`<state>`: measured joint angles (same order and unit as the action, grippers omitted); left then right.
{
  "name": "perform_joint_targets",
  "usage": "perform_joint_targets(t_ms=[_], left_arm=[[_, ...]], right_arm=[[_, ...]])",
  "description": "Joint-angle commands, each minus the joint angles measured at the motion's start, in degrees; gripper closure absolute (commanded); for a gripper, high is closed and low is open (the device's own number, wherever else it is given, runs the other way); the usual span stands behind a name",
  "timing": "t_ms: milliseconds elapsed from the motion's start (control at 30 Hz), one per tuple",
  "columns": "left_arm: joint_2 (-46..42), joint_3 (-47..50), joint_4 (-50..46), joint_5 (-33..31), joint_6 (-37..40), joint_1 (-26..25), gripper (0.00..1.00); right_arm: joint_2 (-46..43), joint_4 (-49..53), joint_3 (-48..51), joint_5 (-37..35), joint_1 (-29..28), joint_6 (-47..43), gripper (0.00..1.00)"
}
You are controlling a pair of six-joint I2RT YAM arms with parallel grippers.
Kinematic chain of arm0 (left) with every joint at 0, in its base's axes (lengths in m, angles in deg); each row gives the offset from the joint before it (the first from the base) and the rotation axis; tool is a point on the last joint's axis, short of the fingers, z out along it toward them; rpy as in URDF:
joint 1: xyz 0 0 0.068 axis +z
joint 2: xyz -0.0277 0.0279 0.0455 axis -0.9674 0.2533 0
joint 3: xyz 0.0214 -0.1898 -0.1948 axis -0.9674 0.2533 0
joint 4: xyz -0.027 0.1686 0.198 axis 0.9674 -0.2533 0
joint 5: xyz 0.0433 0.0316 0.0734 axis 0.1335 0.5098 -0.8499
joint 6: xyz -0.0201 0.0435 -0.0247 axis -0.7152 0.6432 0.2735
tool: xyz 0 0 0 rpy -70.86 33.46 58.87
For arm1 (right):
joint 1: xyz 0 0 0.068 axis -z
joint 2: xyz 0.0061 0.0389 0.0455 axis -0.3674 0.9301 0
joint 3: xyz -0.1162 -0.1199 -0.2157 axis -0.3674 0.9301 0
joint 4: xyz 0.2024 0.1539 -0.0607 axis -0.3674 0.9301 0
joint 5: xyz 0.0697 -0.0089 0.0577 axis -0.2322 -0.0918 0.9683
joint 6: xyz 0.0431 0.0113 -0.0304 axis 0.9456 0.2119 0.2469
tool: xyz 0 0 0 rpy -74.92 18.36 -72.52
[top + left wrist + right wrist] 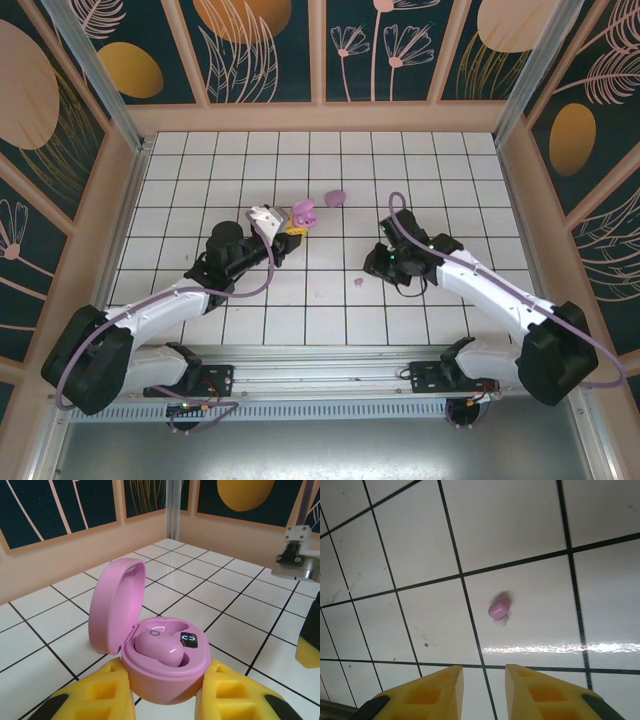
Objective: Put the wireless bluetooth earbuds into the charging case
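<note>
The lilac charging case [165,672] stands open with its lid [116,607] tipped back, and my left gripper [167,695] is shut on its base between the yellow fingers [95,697]. One of the wireless bluetooth earbuds [160,647] lies in a well of the case beside a small lit display. From above, the case [303,213] is left of the floor's centre. Another earbud [499,608] lies loose on a white tile [359,284]. My right gripper [484,690] hangs over the floor just short of it, open, with nothing between the fingers [375,266].
A second lilac case [336,197], closed, rests on the tiles just beyond the held one. Wooden walls [320,118] with dark leaf panels enclose the white tiled floor [450,190] on three sides.
</note>
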<state>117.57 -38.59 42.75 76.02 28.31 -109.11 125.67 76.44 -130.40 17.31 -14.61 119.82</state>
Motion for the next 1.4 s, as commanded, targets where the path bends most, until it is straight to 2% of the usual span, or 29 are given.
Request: perform_joint_targets(t_ms=[0,233,600,833,1067,1367], left_arm=[[-1.9,1.1,-0.4,-0.9,-0.5,-0.3,0.96],[-3.7,3.4,0.3,-1.2,-0.4,-0.3,0.96],[-5.5,5.7,0.4,-0.7,0.3,-0.3,0.95],[-6.1,6.4,0.0,-0.8,1.0,-0.3,0.95],[-4.9,6.6,1.4,-0.4,0.8,-0.3,0.95],[-4.1,6.1,1.2,0.0,1.3,-0.3,0.95]], right_arm=[[3.9,-0.4,-2.0,-2.3,-2.1,2.1,0.73],[14.1,1.5,-5.1,-3.0,-4.5,2.9,0.75],[23.8,3.7,-11.9,-5.0,-6.1,2.0,0.75],[26.4,6.2,-14.6,-6.9,-7.4,2.6,0.74],[25.9,8.1,-15.4,-9.2,-8.0,4.3,0.66],[26.9,6.9,-13.7,-8.5,-8.0,5.0,0.64]])
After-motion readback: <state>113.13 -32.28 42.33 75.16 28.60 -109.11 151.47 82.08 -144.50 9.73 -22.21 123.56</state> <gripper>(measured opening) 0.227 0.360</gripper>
